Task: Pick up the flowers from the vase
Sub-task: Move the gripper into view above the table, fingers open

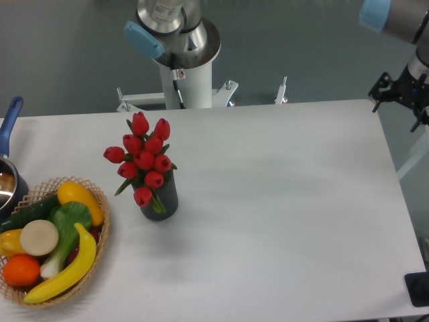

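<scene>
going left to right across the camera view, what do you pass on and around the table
pot → basket of fruit and vegetables → flowers in the vase → bare table → gripper past the far right corner

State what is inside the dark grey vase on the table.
The vase holds the flowers: red tulip buds with green stems and leaves rising above its rim. The lower stems and the vase's bottom are hidden by its wall and the drooping blooms, so whether it holds anything else cannot be seen.
</scene>
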You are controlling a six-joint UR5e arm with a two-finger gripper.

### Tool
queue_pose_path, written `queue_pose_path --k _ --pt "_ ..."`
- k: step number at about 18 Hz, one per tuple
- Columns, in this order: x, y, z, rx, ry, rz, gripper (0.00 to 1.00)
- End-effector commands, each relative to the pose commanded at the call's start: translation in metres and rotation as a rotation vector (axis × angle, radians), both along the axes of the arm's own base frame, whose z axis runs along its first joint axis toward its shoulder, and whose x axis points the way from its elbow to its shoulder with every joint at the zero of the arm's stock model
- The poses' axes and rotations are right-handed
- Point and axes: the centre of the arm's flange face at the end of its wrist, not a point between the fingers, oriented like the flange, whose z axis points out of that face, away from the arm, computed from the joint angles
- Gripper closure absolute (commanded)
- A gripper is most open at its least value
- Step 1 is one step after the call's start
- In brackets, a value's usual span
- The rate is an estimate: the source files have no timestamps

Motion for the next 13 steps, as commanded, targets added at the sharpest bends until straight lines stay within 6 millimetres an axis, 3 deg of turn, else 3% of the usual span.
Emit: queue_pose_path --k 4,6,10,13 --pt "0.004 0.003 0.004 0.005 0.003 -0.008 0.00" --pt "0.011 0.016 -0.002 -0.004 -0.004 -0.032 0.00" --pt "0.061 0.027 -0.031 0.089 -0.031 0.003 0.00" --pt "0.094 0.033 -0.023 0.249 -0.017 0.085 0.00"
